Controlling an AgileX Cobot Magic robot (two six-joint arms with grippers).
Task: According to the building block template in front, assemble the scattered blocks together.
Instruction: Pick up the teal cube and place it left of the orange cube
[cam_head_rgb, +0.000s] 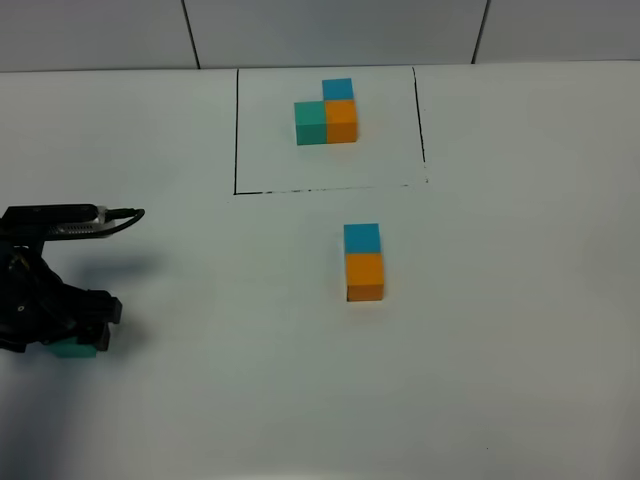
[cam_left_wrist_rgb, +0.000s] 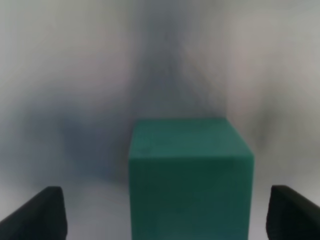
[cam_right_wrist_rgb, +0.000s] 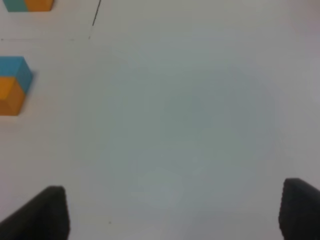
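**Left gripper** (cam_head_rgb: 84, 338): low over the white table (cam_head_rgb: 520, 300), at 8 o'clock in the exterior view and close to that view's left border. It straddles the loose teal cube (cam_head_rgb: 72, 350). In the wrist view the jaws stand wide. Each dark fingertip (cam_left_wrist_rgb: 37, 215) is clear of the cube's side faces, with table showing in both gaps. The cube sits flat.

**Right gripper** (cam_right_wrist_rgb: 170, 212): spread wide, with only bare table between its fingertips. It lies outside the exterior view.

**Loose blue cube** (cam_head_rgb: 362, 238) **and orange cube** (cam_head_rgb: 365, 277): near the table centre, faces touching and side edges flush, blue at 12 o'clock of orange. They are well apart from the teal cube, with open table between. The orange cube's 9 o'clock face is unobstructed.

**Building block template** (cam_head_rgb: 330, 115): at 12 o'clock, inside a thin black outline (cam_head_rgb: 236, 130). Its teal block is at 9 o'clock of its orange, its blue at 12 o'clock. The loose pair lies at 6 o'clock of the outline, outside its near edge.
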